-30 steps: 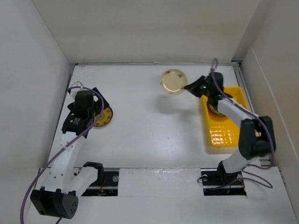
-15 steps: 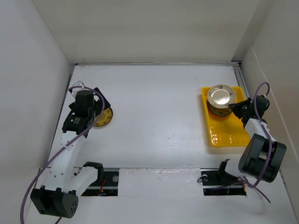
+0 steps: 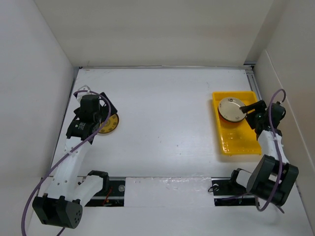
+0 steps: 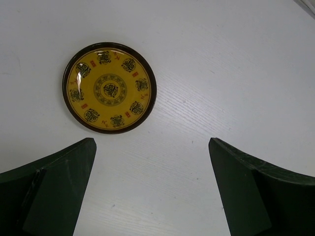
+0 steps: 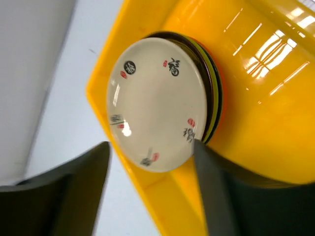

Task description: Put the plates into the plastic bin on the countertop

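I find the left gripper (image 4: 151, 147) spread and empty; the brown-and-yellow plate (image 4: 110, 87) lies flat on the counter (image 4: 221, 59) at its eleven o'clock, nearest this arm

We find bare countertop (image 3: 162, 123) round the patterned plate (image 4: 109, 87) (white walls (image 3: 39, 73) hem the edges), while a plate stack (image 5: 157, 103) crowds the bin (image 3: 239, 141) at its far end.

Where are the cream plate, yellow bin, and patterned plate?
cream plate (image 5: 155, 103), right wrist view, centre of face
yellow bin (image 3: 237, 140), top external view, bare near floor
patterned plate (image 4: 110, 88), left wrist view, centre medallion
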{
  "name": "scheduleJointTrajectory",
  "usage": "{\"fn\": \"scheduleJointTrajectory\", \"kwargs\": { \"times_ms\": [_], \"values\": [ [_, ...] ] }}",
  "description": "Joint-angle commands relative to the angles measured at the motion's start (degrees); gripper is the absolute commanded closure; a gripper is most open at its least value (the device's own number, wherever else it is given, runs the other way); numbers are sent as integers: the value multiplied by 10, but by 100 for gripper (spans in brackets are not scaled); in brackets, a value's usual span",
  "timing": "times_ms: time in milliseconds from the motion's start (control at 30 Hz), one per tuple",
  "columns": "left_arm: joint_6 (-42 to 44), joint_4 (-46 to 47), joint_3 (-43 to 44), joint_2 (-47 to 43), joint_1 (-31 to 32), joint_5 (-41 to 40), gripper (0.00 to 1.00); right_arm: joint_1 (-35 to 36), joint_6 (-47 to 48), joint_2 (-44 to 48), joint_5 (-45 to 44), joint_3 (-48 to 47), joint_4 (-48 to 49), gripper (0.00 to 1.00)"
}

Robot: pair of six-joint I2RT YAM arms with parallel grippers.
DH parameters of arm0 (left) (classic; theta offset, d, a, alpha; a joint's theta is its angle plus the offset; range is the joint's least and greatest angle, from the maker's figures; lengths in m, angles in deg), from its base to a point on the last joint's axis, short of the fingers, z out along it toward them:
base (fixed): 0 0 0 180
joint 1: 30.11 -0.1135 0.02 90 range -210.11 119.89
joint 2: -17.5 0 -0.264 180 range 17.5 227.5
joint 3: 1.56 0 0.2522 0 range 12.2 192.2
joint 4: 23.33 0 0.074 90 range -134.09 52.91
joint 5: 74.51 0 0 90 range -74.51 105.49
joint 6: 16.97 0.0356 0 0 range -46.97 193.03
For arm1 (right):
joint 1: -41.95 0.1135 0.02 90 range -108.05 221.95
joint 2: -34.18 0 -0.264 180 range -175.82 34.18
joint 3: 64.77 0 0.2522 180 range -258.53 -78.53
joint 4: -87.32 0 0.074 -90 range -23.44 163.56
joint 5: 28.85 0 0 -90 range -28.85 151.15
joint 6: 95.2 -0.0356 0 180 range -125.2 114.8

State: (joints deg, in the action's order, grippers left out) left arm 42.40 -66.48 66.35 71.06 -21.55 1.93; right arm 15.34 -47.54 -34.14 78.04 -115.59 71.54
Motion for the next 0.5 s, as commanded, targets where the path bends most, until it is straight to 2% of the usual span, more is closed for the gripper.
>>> {"fn": "scheduleJointTrajectory", "kwargs": {
  "times_ms": [0, 33, 67, 167, 267, 300, 367, 400, 433, 467],
  "values": [
    [7, 13, 14, -1, 0, 2, 0, -4, 11, 98, -37, -15, -29, 18],
    [7, 13, 14, -1, 0, 2, 0, 2, 11, 117, -70, -25, -46, 12],
    [7, 13, 14, -1, 0, -3, 0, 7, 11, 133, -83, -45, -78, 0],
    [7, 13, 14, -1, 0, -9, 0, 18, 31, 169, -62, -71, -102, 0],
    [-5, 13, 14, 4, 0, -23, 0, 100, 37, 169, 1, -78, -72, 0],
    [-5, 7, 19, 4, 0, -29, 0, 186, 37, 157, 2, -78, -42, 0],
    [-11, 1, 19, 11, 0, -50, 0, 294, 37, 106, -7, -84, -6, 0],
    [-16, -4, 26, 22, 0, -56, 0, 347, 29, 82, -38, -94, 4, 0],
    [-22, -10, 32, 37, -10, -56, 0, 450, 29, 55, -51, -119, 30, 0],
    [-22, -10, 32, 43, -30, -56, 0, 495, 22, -12, -57, -135, 48, 0]
  ]
}}
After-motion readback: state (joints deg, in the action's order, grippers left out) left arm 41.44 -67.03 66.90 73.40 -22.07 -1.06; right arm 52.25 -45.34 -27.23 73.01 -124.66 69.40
